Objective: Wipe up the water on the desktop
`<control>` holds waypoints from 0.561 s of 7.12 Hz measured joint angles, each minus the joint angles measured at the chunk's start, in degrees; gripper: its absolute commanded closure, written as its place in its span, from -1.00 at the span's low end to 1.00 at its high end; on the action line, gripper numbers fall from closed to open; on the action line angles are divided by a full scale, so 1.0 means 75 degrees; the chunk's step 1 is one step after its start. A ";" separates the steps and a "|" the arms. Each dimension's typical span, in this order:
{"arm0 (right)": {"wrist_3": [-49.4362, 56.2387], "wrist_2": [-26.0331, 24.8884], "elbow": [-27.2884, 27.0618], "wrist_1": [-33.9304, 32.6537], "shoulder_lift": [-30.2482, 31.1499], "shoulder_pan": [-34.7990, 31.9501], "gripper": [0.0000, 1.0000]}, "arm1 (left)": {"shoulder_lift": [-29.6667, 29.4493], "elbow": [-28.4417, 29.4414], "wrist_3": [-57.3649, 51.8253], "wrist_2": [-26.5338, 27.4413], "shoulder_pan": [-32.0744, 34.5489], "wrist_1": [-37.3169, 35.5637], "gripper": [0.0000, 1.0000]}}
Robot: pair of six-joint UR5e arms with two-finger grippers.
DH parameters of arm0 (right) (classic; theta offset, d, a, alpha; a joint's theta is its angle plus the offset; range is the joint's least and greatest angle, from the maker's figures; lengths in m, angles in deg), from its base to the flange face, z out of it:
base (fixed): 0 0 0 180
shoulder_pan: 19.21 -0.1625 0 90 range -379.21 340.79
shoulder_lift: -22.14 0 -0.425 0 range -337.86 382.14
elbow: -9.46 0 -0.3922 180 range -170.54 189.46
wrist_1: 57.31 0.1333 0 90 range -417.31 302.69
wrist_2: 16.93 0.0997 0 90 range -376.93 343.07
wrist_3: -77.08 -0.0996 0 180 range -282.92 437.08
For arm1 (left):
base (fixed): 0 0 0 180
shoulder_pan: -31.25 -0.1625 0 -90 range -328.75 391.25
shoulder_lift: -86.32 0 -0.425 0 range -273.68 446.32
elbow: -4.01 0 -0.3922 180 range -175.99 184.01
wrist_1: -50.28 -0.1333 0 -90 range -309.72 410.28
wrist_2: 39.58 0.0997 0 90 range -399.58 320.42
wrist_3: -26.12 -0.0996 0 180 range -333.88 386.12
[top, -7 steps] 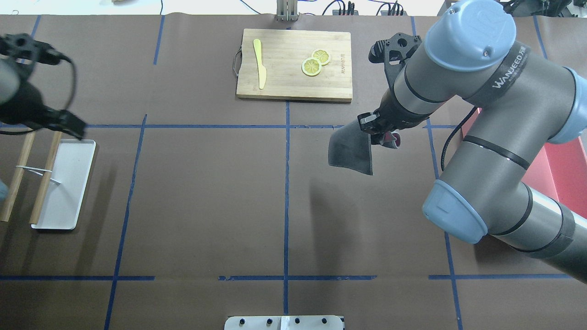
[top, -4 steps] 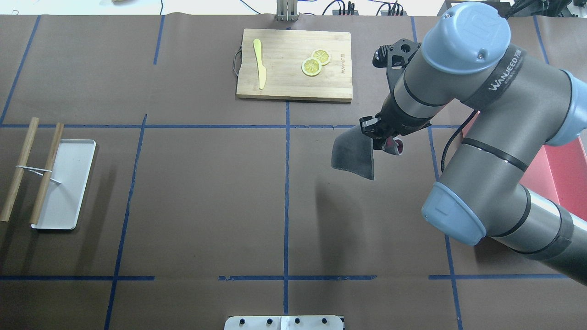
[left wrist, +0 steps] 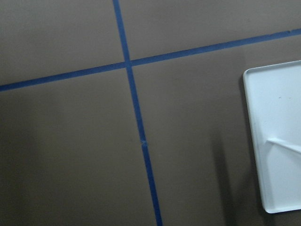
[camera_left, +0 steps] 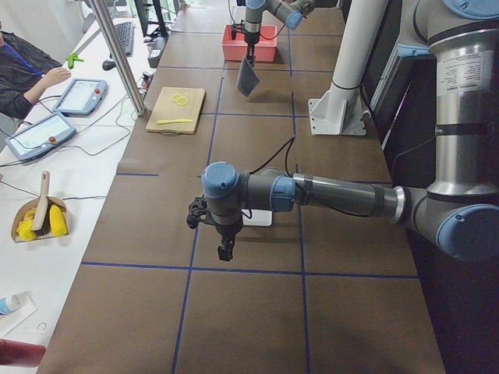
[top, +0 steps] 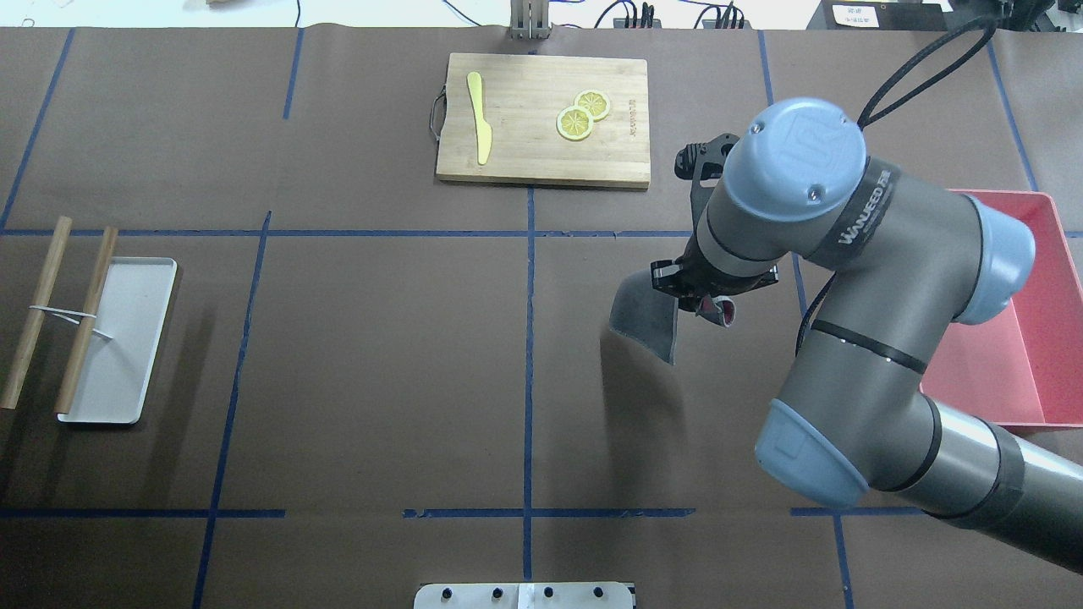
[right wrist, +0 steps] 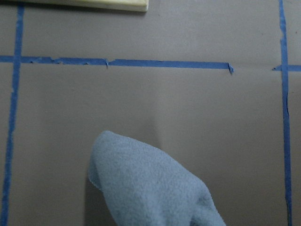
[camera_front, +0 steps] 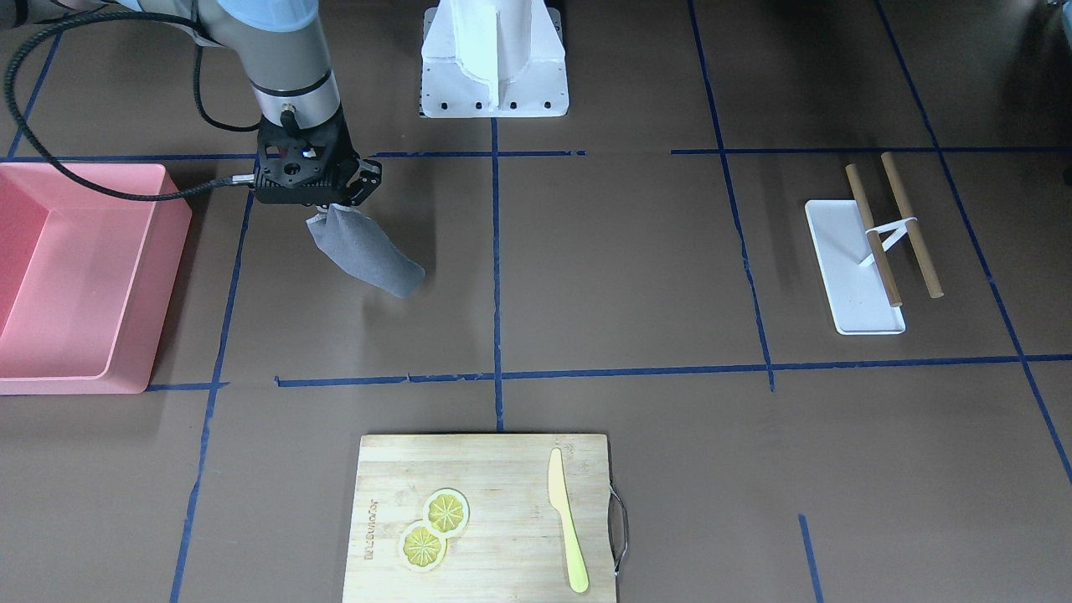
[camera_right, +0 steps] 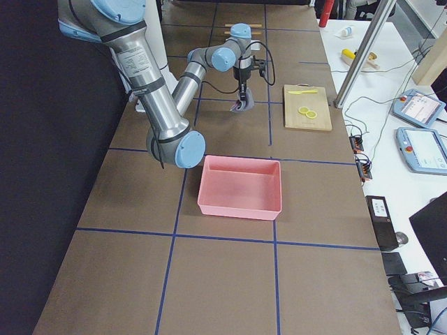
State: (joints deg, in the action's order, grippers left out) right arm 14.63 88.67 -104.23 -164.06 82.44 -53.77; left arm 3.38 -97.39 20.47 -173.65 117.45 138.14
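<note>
Grey fleece cloth (top: 647,317) hangs pinched in the right gripper (top: 692,292), jaws pressed together on its upper corner. It is above the brown tabletop (top: 381,364), just off the cutting board's (top: 541,118) right-hand corner on the robot's side. You cannot tell whether its lower tip touches the surface.

The board sits at the tabletop's far edge, with a yellow knife (top: 481,127) and two lemon slices (top: 575,124) lying on it. One blue tape line (top: 381,233) runs between board and cloth.

From the board toward the robot's base plate (top: 525,595) you have a broad bare stretch. It widens left of the board as far as the white tray (top: 118,355), where two wooden sticks (top: 48,271) overlap the tray's outer edge. Well right of the board, past the right arm, the pink bin (top: 1062,279) stands well in from the tabletop's end.

The front-facing camera gives you the bin cut off at the left and the cloth slanting down toward the board; the overhead view hides part of the bin under the arm. The right wrist camera shows only the cloth's rounded fold, tape lines and a sliver of the board's edge.

The left gripper (camera_left: 224,251) appears only from the left-end camera, hovering far from the board by the tray. You cannot tell whether it is spread or closed. Its wrist camera shows just a tape crossing and the tray's corner.
</note>
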 measured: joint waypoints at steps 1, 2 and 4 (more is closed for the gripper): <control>-0.0087 -0.0226 0.0118 -0.0009 0.0134 0.0160 1.00 | 0.0110 0.0202 0.0003 -0.0019 0.0018 0.0371 -1.00; -0.0110 -0.0392 0.0195 -0.0017 0.0366 0.0242 1.00 | 0.0158 0.0305 0.0016 -0.0029 0.0022 0.0556 -1.00; -0.0097 -0.0520 0.0293 0.0026 0.0665 0.0301 1.00 | 0.0179 0.0334 0.0055 -0.0035 0.0027 0.0650 -1.00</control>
State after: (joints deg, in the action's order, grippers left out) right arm 13.90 84.77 -102.03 -163.86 87.43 -51.51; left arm 4.73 -94.88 20.88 -173.92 117.65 143.02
